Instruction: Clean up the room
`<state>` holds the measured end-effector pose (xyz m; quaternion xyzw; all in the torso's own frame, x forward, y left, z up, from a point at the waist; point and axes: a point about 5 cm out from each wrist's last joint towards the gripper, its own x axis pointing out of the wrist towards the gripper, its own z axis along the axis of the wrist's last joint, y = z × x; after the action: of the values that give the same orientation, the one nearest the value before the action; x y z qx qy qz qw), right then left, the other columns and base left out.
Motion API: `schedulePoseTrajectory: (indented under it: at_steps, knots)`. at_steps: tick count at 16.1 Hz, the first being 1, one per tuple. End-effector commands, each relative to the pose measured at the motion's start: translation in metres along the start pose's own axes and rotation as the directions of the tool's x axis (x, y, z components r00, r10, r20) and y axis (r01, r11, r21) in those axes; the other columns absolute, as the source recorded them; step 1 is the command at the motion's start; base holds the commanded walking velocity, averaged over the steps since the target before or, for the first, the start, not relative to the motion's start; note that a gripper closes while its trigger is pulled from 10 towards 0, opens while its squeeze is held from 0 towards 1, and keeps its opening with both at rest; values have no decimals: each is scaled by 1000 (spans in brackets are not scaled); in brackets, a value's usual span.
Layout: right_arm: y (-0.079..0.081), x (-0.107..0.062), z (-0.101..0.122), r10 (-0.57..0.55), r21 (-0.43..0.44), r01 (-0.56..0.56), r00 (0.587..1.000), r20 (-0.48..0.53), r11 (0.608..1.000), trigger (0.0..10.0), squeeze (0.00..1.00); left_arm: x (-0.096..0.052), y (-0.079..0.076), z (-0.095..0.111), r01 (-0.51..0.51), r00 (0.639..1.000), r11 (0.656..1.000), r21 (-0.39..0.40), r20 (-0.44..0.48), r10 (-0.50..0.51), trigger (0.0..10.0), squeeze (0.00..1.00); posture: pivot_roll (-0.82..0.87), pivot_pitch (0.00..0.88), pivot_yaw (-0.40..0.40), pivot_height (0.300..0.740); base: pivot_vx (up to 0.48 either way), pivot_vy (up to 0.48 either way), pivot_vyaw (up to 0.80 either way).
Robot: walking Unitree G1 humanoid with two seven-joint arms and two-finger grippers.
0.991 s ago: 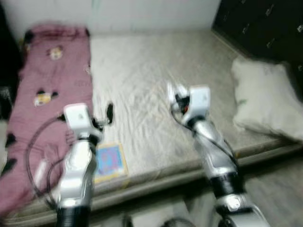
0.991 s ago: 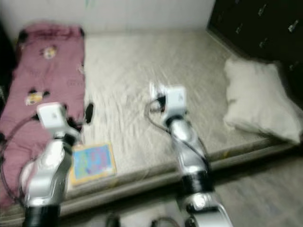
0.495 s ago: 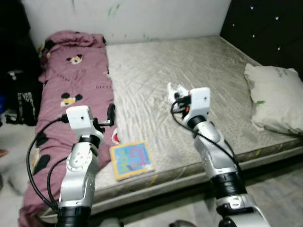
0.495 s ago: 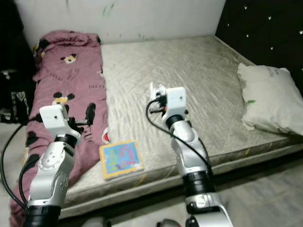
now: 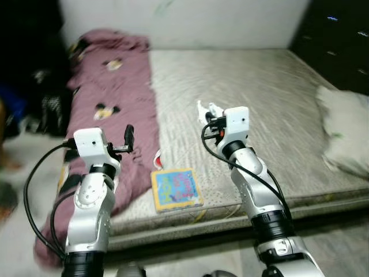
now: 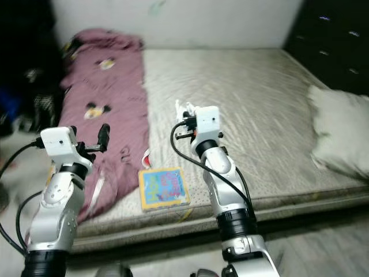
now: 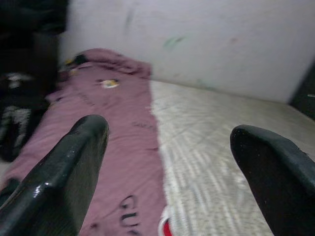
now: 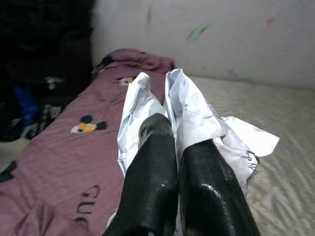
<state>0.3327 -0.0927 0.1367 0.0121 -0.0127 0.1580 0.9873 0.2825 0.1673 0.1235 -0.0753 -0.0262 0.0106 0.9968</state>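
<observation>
Bare mattress (image 5: 271,92) has slid rightward in view: camera turning left. Right gripper (image 8: 174,147) stays pinched shut on crumpled paper (image 8: 197,115); left gripper (image 7: 172,147) wide open, empty. Likely heading off to bin it.

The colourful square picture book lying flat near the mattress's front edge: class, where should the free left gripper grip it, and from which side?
Probably the near edge of the colourful square picture book, approached from the bed's front. It lies flat on the grey quilted mattress, so only an edge offers purchase. The open left gripper is free.
</observation>
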Motion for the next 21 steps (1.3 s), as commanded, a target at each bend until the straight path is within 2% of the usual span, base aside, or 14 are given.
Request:
schedulePoseTrajectory:
  at_steps: [1,5,8,12,15,17,18,21]
  knots:
    - [2,2,5,5,-6,-5,1000,18,1000,10000,0,0,1,0,-5,1000,1000,2,-11,5,10000,0,-47,0,-36,740,0,480,750]
    - [2,2,5,1,-8,-1,1000,18,1000,10000,0,1,1,-1,-2,1000,1000,4,-15,2,10000,0,-48,0,-35,740,0,480,102]
    - [3,2,5,4,-6,-4,1000,21,1000,10000,0,0,1,0,-6,1000,1000,9,-12,6,10000,0,-46,0,-35,740,0,480,679]
    - [3,2,5,3,20,-4,1000,23,1000,10000,0,0,2,2,-13,1000,1000,13,11,13,10000,0,-45,0,-34,740,0,0,0]
    - [4,2,6,7,-10,-7,1000,30,1000,10000,0,0,3,5,-17,1000,998,58,25,16,10000,0,-46,0,-32,740,0,0,0]
    - [5,2,8,19,-19,-18,999,41,1000,10000,0,1,7,3,-39,999,999,37,-6,39,10000,0,-46,0,-32,740,0,0,800]
    - [5,2,7,18,-17,-17,999,40,1000,10000,0,0,7,2,-14,1000,1000,14,-11,14,10000,0,-46,0,-32,740,0,0,800]
    - [6,3,8,23,-15,-23,999,40,1000,10000,0,0,12,2,-36,999,999,23,0,36,10000,0,-47,0,-36,740,0,0,800]
